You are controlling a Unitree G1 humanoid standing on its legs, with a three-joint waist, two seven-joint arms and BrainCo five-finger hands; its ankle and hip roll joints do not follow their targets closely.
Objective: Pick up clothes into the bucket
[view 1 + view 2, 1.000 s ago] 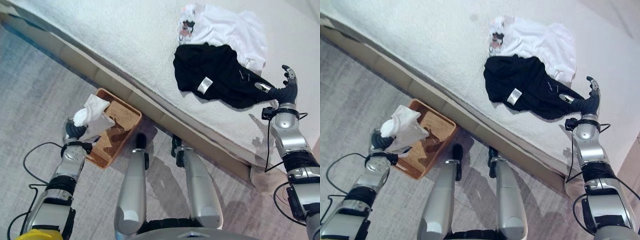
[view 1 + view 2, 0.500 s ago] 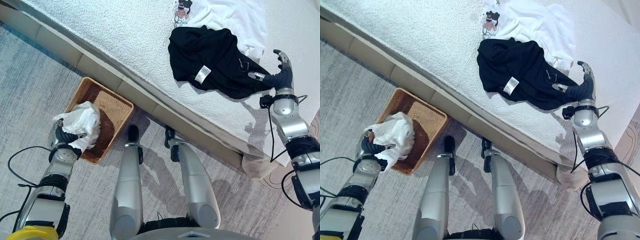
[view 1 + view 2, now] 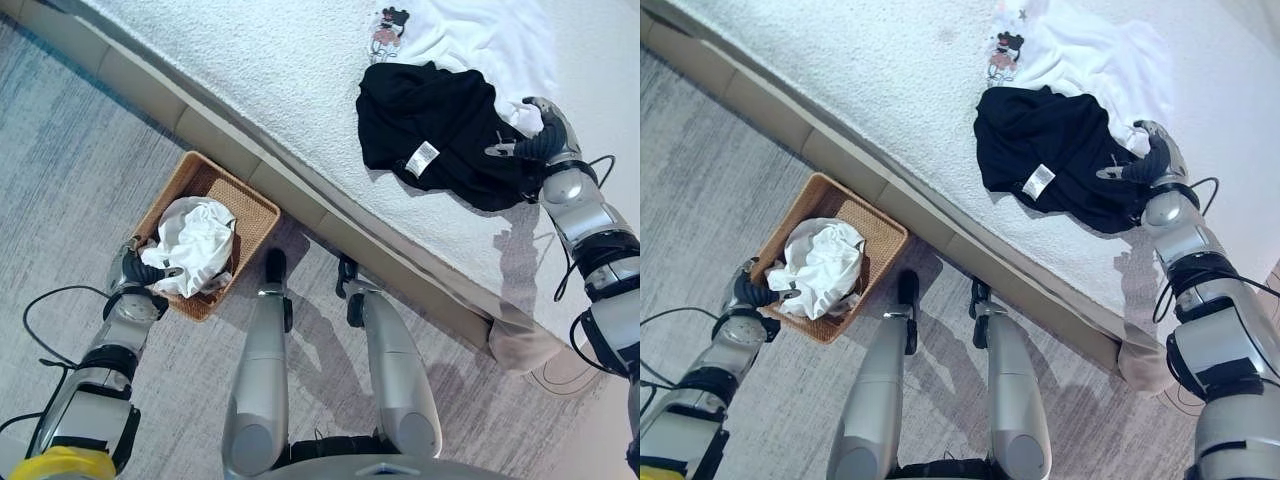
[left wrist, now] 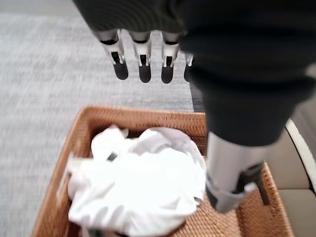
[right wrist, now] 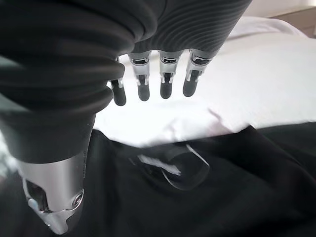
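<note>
A woven basket [image 3: 255, 205] stands on the floor beside the bed. A crumpled white garment [image 3: 195, 240] lies inside it, seen close up in the left wrist view [image 4: 138, 182]. My left hand [image 3: 135, 268] is at the basket's near corner, its fingers [image 4: 143, 69] straight and off the cloth, so it is open. A black garment [image 3: 440, 130] lies on the bed, partly over a white printed T-shirt [image 3: 490, 40]. My right hand [image 3: 545, 140] hovers at the black garment's right edge, open, with straight fingers [image 5: 165, 86] above the black cloth [image 5: 197, 207].
The white bed [image 3: 250, 60] runs diagonally across the view, with a beige side panel [image 3: 230, 150] facing the basket. Grey carpet [image 3: 60, 150] covers the floor. A beige cloth bundle [image 3: 525, 345] sits at the bed's lower right corner.
The white garment has gone from my left hand into the basket, and that hand has let go. My right hand has moved in over the black garment. The camera has shifted.
</note>
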